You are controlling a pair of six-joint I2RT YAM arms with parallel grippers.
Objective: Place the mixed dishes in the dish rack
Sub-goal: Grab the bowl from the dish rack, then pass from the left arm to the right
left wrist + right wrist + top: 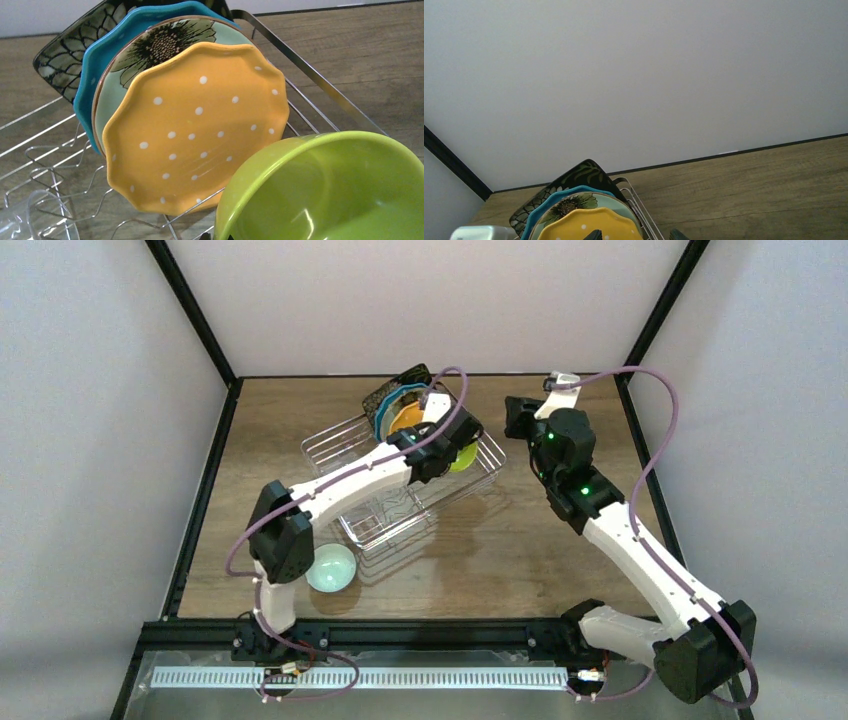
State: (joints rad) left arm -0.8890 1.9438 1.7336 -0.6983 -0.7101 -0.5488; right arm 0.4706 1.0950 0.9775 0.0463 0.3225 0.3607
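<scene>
The dish rack [335,445] stands mid-table. At its far end the black square floral plate [65,60], the teal plate [92,80], the mint flower plate [165,42] and the orange dotted plate [195,130] lean upright in a row. My left gripper [450,445] reaches over the rack, shut on the rim of the yellow-green bowl [330,190], which hangs tilted just right of the orange plate. The clear glass [32,220] lies in the rack at the left wrist view's lower left. My right gripper [520,415] is open and empty to the right of the rack.
A pale mint round bowl [331,567] sits on the table next to the left arm's base, in front of the rack. Black frame posts and grey walls bound the wooden table [560,550]. The right wrist view looks past the plates to the back wall.
</scene>
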